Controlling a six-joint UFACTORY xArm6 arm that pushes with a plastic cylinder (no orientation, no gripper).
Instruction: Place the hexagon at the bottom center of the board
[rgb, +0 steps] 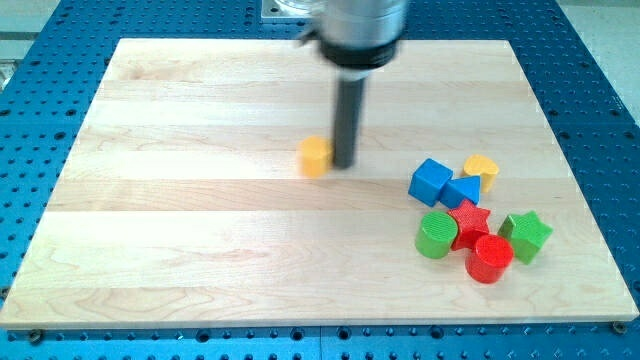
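A small yellow hexagon block (314, 156) lies near the middle of the wooden board (200, 250), a little above centre. My tip (344, 164) is at the hexagon's right side, touching it or nearly so. The dark rod rises from there to the arm's grey body at the view's top.
A cluster of blocks sits at the view's right: a blue cube (431, 181), a blue triangular block (463, 190), a yellow block (482, 168), a red star (468, 221), a green cylinder (436, 235), a red cylinder (490, 259) and a green star (526, 235). Blue perforated table surrounds the board.
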